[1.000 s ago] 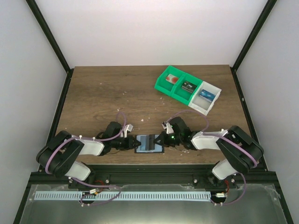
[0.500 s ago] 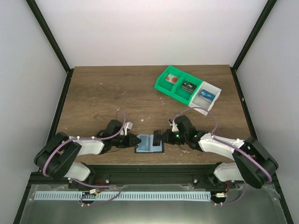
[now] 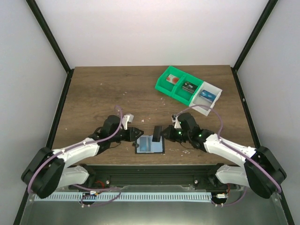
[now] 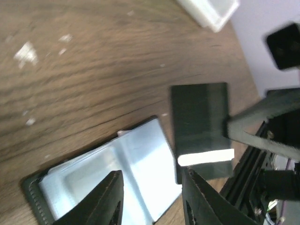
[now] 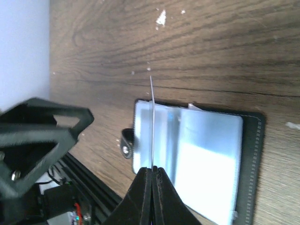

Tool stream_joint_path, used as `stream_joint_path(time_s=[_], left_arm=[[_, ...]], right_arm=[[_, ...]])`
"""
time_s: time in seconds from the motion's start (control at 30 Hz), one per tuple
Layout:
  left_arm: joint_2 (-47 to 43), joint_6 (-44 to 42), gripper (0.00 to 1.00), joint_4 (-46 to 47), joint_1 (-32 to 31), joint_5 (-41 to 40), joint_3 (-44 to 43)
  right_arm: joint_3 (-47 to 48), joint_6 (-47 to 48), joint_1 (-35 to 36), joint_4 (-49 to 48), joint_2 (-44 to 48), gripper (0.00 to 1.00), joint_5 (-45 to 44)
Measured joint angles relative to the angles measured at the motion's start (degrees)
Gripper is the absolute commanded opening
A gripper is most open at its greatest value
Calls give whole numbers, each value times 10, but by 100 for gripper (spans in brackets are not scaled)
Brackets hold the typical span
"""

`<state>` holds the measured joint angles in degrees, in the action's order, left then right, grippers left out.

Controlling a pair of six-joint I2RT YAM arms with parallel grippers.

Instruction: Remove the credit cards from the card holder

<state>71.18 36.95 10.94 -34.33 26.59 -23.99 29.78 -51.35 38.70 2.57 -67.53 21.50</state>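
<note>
Pinched tight in the right gripper [image 5: 152,171]: one dark card [image 4: 200,117], on edge just above the one card holder [image 3: 151,145]. Spread wide by its left end, gripping nothing: the left gripper [image 3: 139,133]. Lies open flat at the table's [image 3: 103,89] near edge, long axis left-right. Beyond: three bins [image 3: 161,85], two green, one white.
</note>
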Motion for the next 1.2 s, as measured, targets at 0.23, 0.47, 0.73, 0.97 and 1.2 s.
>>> stream_joint_path(time_s=[0.23, 0.47, 0.73, 0.97, 1.2], left_arm=[[-141, -118, 40, -2, -58, -57, 0], [-279, -238, 42, 43, -68, -43, 54], [-315, -315, 47, 65, -82, -16, 79], [-287, -360, 46, 64, -131, -32, 75], [-240, -414, 44, 50, -165, -81, 51]], right_arm=[[58, -85, 0, 33, -10, 0, 11], [78, -197, 0, 54, -12, 0, 38], [77, -342, 0, 44, 21, 0, 60], [56, -447, 0, -13, 62, 1, 85], [56, -475, -1, -27, 62, 0, 106]])
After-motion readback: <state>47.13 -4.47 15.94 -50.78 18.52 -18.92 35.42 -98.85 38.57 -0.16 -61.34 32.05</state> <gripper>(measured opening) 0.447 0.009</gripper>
